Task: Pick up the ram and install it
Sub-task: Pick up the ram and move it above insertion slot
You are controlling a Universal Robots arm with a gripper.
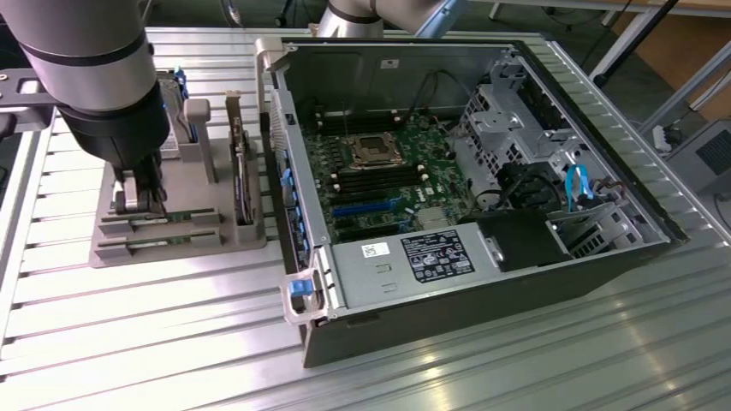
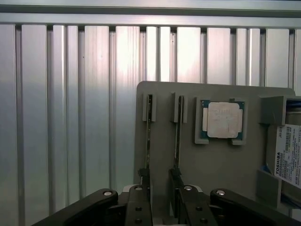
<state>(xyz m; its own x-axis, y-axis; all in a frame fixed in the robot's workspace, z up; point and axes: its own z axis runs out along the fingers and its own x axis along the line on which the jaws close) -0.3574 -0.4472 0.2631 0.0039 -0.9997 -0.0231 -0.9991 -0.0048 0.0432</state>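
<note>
Two ram sticks lie edge-up in parallel slots of a grey holder tray [image 2: 211, 169]. In the wrist view they are thin dark strips, one ram stick [image 2: 148, 132] beside the other [image 2: 178, 132]. My gripper [image 2: 160, 181] hangs just over their near ends, its dark fingers [image 2: 142, 197] apart and nothing clamped between them. In the exterior view the gripper [image 1: 139, 201] reaches down onto the tray at the exterior view's left, right behind the ram slots [image 1: 171, 217]. The open computer case [image 1: 457, 171] with its motherboard [image 1: 389, 171] lies to the exterior view's right.
The tray also holds a square silver processor [image 2: 223, 120], a labelled hard drive [image 2: 289, 155] and a dark expansion card [image 1: 240, 171] standing on edge. Everything rests on a ribbed aluminium table [image 1: 171, 342]. The case's metal wall [image 1: 280, 128] rises between tray and motherboard.
</note>
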